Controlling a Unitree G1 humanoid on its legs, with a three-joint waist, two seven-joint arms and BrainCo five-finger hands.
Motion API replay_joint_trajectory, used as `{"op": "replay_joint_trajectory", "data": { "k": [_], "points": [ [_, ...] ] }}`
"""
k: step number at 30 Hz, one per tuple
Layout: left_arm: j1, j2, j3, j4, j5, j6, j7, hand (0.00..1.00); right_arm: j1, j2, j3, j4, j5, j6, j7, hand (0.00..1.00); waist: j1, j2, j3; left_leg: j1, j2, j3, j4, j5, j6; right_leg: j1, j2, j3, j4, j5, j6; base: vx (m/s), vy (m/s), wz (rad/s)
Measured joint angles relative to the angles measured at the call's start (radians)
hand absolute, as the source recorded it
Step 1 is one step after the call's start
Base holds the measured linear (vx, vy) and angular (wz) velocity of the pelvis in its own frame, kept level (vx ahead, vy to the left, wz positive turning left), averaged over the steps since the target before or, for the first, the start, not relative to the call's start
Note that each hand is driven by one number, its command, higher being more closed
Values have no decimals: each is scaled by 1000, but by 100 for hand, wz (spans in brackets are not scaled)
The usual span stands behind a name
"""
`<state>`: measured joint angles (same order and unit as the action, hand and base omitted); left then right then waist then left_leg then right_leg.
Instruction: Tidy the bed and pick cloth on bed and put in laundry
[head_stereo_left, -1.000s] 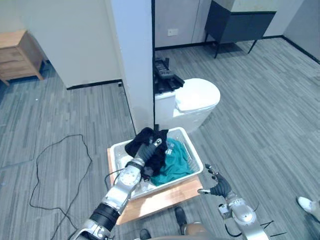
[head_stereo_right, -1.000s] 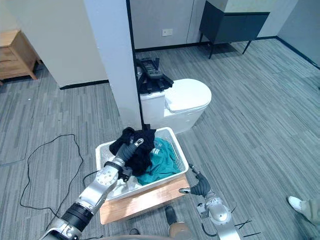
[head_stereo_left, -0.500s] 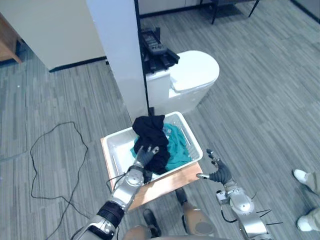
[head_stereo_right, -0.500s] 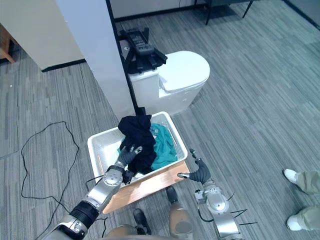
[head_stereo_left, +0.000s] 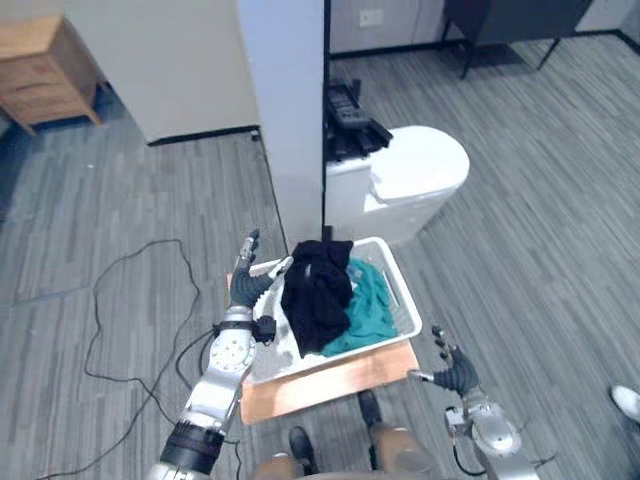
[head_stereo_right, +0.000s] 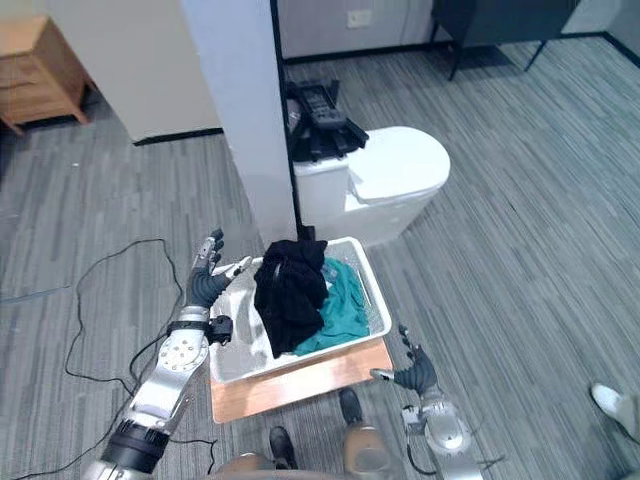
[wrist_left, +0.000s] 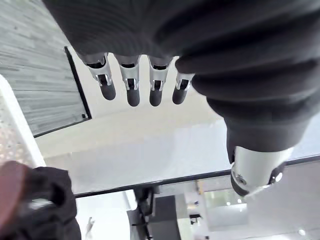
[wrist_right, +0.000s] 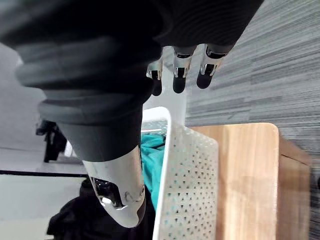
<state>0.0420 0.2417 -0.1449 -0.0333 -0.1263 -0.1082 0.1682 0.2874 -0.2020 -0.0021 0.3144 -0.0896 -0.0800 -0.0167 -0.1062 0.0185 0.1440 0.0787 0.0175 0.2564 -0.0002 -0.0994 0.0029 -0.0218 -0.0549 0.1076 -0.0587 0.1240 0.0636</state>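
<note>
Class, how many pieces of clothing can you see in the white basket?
3: a black cloth heaped in the basket, a teal cloth partly under it, toward the robot's right, and a white cloth at the black one's left. Others may be hidden underneath.

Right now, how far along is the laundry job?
Done: the black cloth lies in the white basket, draped over a teal cloth. In hand: nothing; the left hand is open at the basket's left side, and the right hand is open by the wooden board under it. Left: whether the bed is tidy, or more cloth waits there, cannot be told from these views.
</note>
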Motion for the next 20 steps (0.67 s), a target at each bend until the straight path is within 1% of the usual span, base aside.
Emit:
{"op": "replay_joint_trajectory", "data": {
  "k": [2, 4, 5, 7, 8, 9, 10, 11, 12, 14, 15, 17, 19, 20],
  "points": [
    [11, 0, 2, -1, -43, -1, -43, 0, -5, 0, -16, 42, 0, 1, 0, 0, 12, 1, -23, 1, -1, -5, -1, 2, -3, 0, -2, -9, 1, -14, 2, -6, -48, 12],
    [32, 0, 10, 0, -72, 4, -74, 0, -26, 0, -28, 93, 0, 4, 0, 0, 12, 1, -38, 2, 1, -11, -8, 10, -8, 0, -2, -25, 1, -18, 0, -14, -51, 15],
    [49, -2, 22, -2, -111, 17, -95, 0, -38, 0, -39, 120, 1, 9, 0, 0, 13, -1, -43, 8, 1, -13, -19, 20, -8, 2, -1, -29, 1, -18, -1, -28, -40, 12],
    [81, -4, 44, 5, -159, 40, -106, 0, -63, 1, -61, 164, 3, 12, 0, 0, 12, -5, -45, 13, 1, -17, -35, 32, -11, 2, 0, -36, 1, -18, -1, -43, -28, 8],
    [101, -6, 52, 30, -178, 59, -95, 0, -71, 1, -82, 195, 11, 13, -1, 0, 13, -9, -48, 16, 1, -23, -40, 36, -12, 6, 0, -44, 1, -20, -1, -45, -23, 12],
    [111, -10, 61, 54, -184, 67, -84, 0, -73, 0, -91, 213, 18, 13, -2, 0, 13, -11, -49, 19, 2, -26, -40, 37, -13, 11, 0, -48, 1, -22, -2, -35, -21, 16],
    [135, -25, 91, 123, -197, 92, -57, 0, -78, 1, -110, 244, 32, 15, -5, 0, 14, -16, -54, 30, 2, -33, -45, 38, -15, 21, 0, -53, 0, -24, -3, -25, -21, 9],
    [158, -37, 129, 208, -219, 115, -32, 0, -78, 2, -121, 282, 46, 16, -9, 0, 19, -21, -72, 33, 2, -33, -56, 42, -16, 21, 2, -54, -3, -26, -4, -19, -21, 6],
    [177, -39, 148, 253, -221, 126, -22, 0, -78, 2, -125, 303, 54, 16, -12, 0, 21, -23, -79, 34, 3, -33, -60, 43, -18, 21, 2, -54, -5, -26, -4, 0, 0, 0],
    [216, -42, 195, 417, -224, 142, 1, 0, -75, 13, -168, 369, 79, 15, -28, 0, 36, -34, -90, 40, 2, -34, -70, 44, -21, 26, 2, -55, -14, -26, -4, -1, -6, 2],
    [242, -43, 211, 509, -205, 132, 9, 0, -75, 20, -200, 416, 81, 10, -34, 0, 39, -41, -95, 40, 1, -37, -71, 44, -20, 30, 1, -61, -15, -27, -3, 0, -9, 9],
    [280, -45, 225, 610, -161, 103, 7, 0, -74, 26, -233, 476, 81, 3, -44, 0, 40, -50, -100, 41, -1, -43, -72, 44, -20, 36, -2, -73, -16, -31, 0, 9, -5, 17],
    [306, -45, 226, 668, -115, 76, 5, 0, -73, 27, -239, 512, 82, -13, -48, 0, 53, -54, -104, 41, -2, -43, -74, 47, -17, 36, -4, -77, -16, -32, 0, 5, -6, 9],
    [310, -47, 226, 704, -88, 53, 1, 0, -74, 31, -254, 532, 84, -30, -46, 0, 64, -53, -106, 42, -3, -42, -75, 47, -17, 36, -4, -76, -17, -32, 0, 0, 0, 0]
  ]
}}
